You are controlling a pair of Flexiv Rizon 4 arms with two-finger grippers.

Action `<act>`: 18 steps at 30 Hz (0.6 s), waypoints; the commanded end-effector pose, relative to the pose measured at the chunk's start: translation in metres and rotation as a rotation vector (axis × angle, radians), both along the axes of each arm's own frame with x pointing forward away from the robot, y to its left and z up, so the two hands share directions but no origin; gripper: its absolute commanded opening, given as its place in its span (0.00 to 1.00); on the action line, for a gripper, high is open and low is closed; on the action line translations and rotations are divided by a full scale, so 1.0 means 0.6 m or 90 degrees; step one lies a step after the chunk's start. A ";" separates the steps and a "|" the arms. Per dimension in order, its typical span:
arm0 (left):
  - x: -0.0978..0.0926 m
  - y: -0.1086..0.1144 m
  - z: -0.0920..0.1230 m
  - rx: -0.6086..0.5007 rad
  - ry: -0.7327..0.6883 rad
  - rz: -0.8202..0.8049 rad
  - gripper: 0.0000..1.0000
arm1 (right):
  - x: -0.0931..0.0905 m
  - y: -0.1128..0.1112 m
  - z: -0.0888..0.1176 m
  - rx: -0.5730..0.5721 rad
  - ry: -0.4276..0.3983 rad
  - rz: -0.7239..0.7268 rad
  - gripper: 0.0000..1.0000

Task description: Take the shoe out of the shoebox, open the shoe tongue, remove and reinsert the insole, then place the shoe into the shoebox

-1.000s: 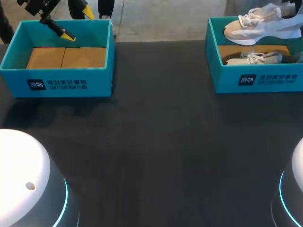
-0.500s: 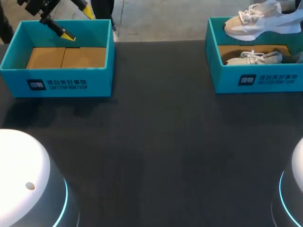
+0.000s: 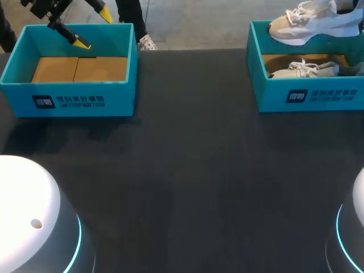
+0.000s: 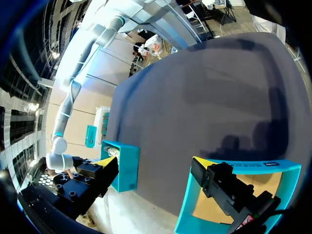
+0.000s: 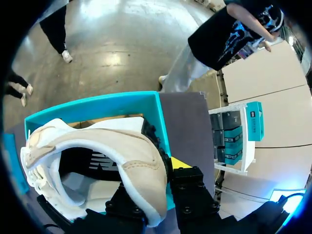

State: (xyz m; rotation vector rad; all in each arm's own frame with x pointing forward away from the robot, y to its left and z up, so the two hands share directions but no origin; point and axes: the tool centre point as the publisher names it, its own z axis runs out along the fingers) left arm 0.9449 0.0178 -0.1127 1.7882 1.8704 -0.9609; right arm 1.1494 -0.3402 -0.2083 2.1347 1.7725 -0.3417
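A white and beige shoe [image 3: 310, 23] hangs above the right teal shoebox [image 3: 310, 96], over its far wall. In the right wrist view my right gripper [image 5: 163, 170] is shut on the shoe [image 5: 97, 151] at its heel collar, with the teal box [image 5: 97, 105] below and ahead. A second shoe [image 3: 301, 69] lies inside that box on its brown floor. My left gripper [image 3: 94, 28] is held open above the far side of the left shoebox [image 3: 68, 99], nothing between its fingers. In the left wrist view, the open left gripper [image 4: 153, 163] shows with that box's rim [image 4: 263, 168] under it.
The left box holds only brown cardboard pieces [image 3: 79, 68]. Dark table surface [image 3: 187, 170] lies between the boxes and toward the front. Two white robot bases sit at the front corners, one at the left [image 3: 34, 216].
The shoe in my right gripper has shifted toward the far edge of the right box. The left arm has not moved.
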 end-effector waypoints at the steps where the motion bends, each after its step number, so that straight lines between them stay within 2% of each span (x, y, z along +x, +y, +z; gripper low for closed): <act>1: -0.002 0.000 0.000 0.002 -0.002 0.001 1.00 | 0.012 -0.001 -0.008 0.004 0.004 0.002 0.00; 18: -0.002 0.000 0.000 0.002 -0.002 0.001 1.00 | 0.023 0.001 -0.049 0.021 0.005 -0.002 0.00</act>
